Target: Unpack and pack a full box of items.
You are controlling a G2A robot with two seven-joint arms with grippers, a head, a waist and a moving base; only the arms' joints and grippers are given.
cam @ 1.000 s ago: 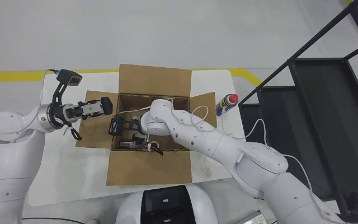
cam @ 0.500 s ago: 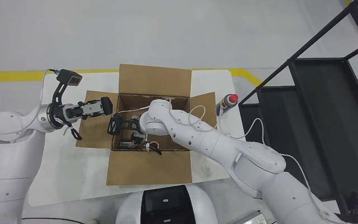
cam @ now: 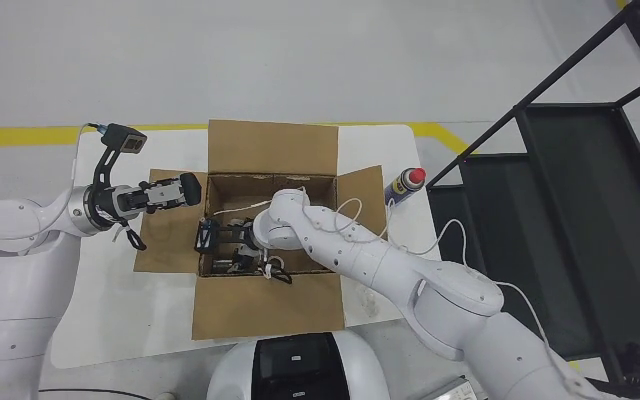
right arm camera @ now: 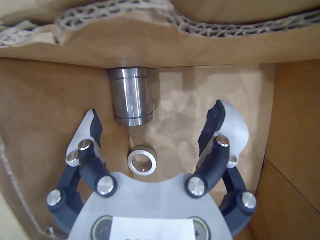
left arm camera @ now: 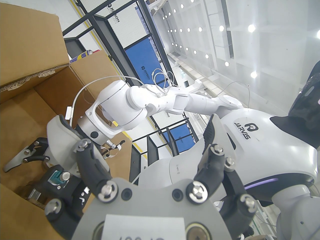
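Change: the right gripper (right arm camera: pixel 155 111) has dipped lower into the open brown cardboard box (cam: pixel 272 147), and the box has slid slightly across the table; the left arm has held its place.
Right fingers: the two black-padded fingers (right arm camera: pixel 96 126) are spread wide and grasp nothing, low over the box floor.
Cylinder: a shiny steel cylinder with grooved ends (right arm camera: pixel 131 98) lies on the box floor just past the fingertips, closer to one finger, its far end at the foot of the box wall.
Ring: a small silver metal ring (right arm camera: pixel 142 162) rests between the fingers, near the palm, touching neither.
Left fingers: the left gripper (cam: pixel 193 187) is spread open and empty, above the box's side flap.
Count: one cylinder, one ring, one box, one blue and yellow spray can with a red cap (cam: pixel 405 185).
Surface: a white table (cam: pixel 110 300); the can stands upright just outside the box's right side flap.
Room: grey floor with a yellow line (cam: pixel 40 133); black metal shelving (cam: pixel 560 150) beside the table.
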